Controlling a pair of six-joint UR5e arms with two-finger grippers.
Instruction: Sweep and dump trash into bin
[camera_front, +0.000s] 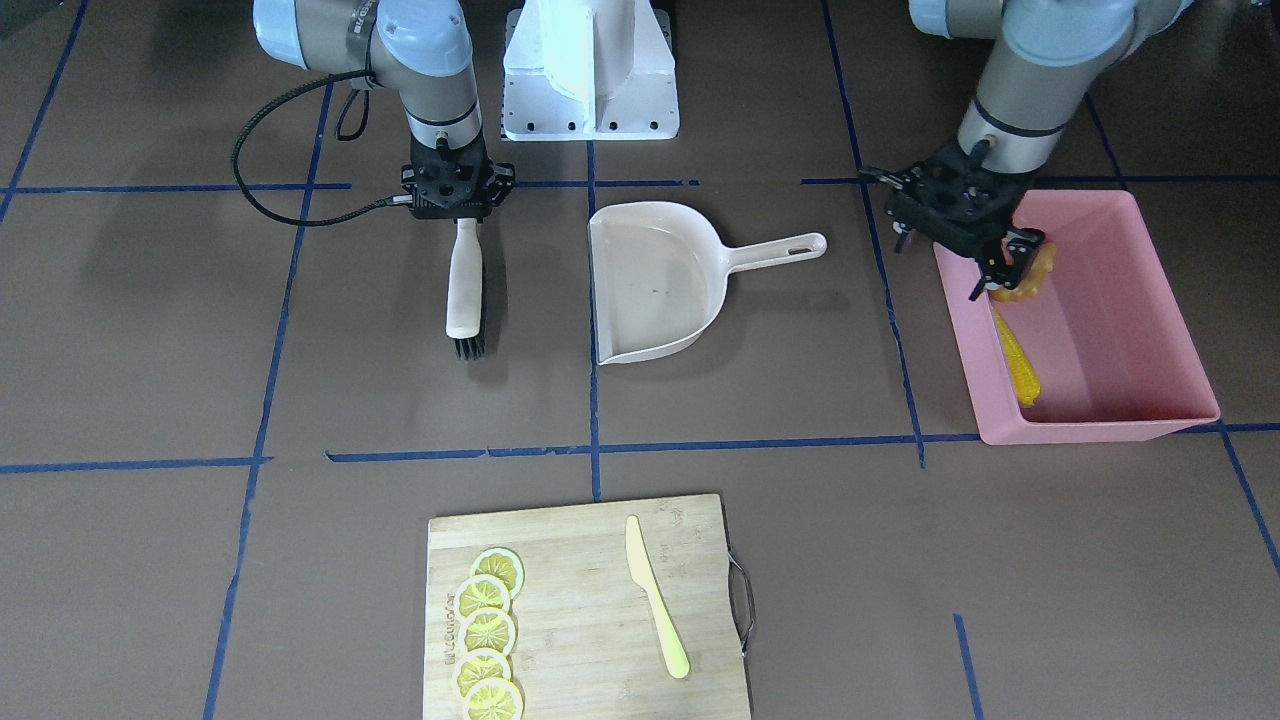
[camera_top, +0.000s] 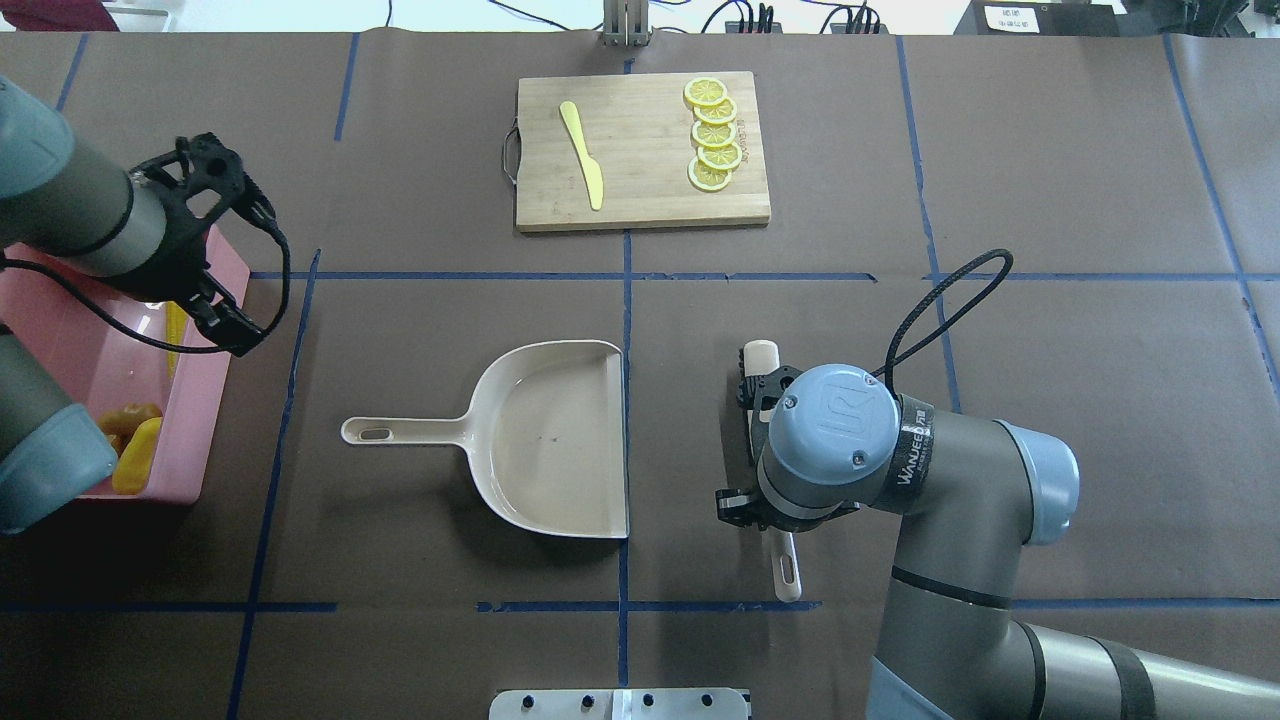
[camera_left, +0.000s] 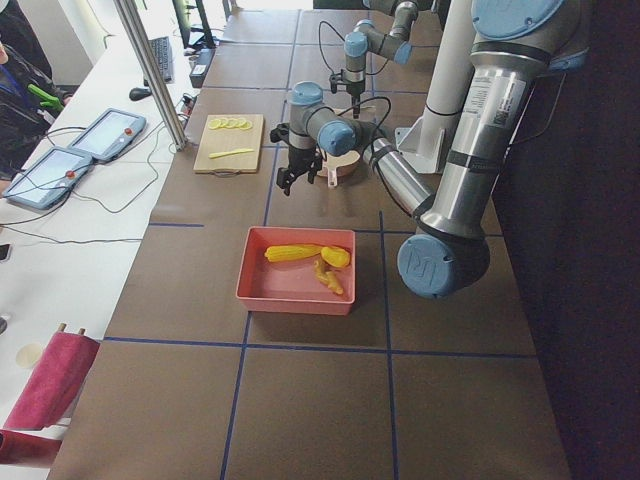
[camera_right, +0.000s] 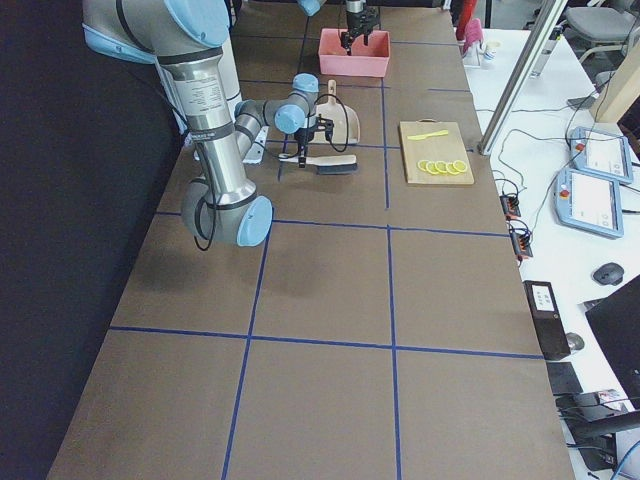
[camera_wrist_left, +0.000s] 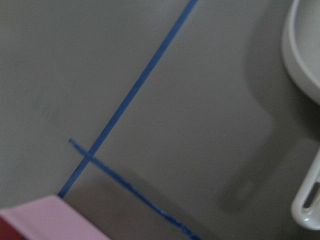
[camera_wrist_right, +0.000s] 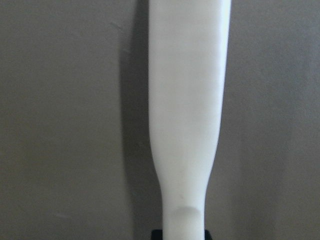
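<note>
The pink bin (camera_front: 1150, 300) stands at my left end of the table. In it lie the corn cob (camera_front: 1017, 360), the ginger root (camera_top: 130, 415) and the yellow oval lump (camera_top: 137, 455). My left gripper (camera_front: 1005, 268) hangs open and empty over the bin's inner edge, above the trash. My right gripper (camera_front: 455, 205) holds a white brush (camera_front: 465, 290) by the handle, just over the table. Its fingers are closed on the handle (camera_wrist_right: 187, 100). The beige dustpan (camera_front: 655, 280) lies empty mid-table.
A wooden cutting board (camera_front: 590, 600) with lemon slices (camera_front: 487, 630) and a pale yellow knife (camera_front: 655, 600) lies at the far side from the robot. The robot's white base (camera_front: 590, 70) stands behind the dustpan. Blue tape lines cross the brown table.
</note>
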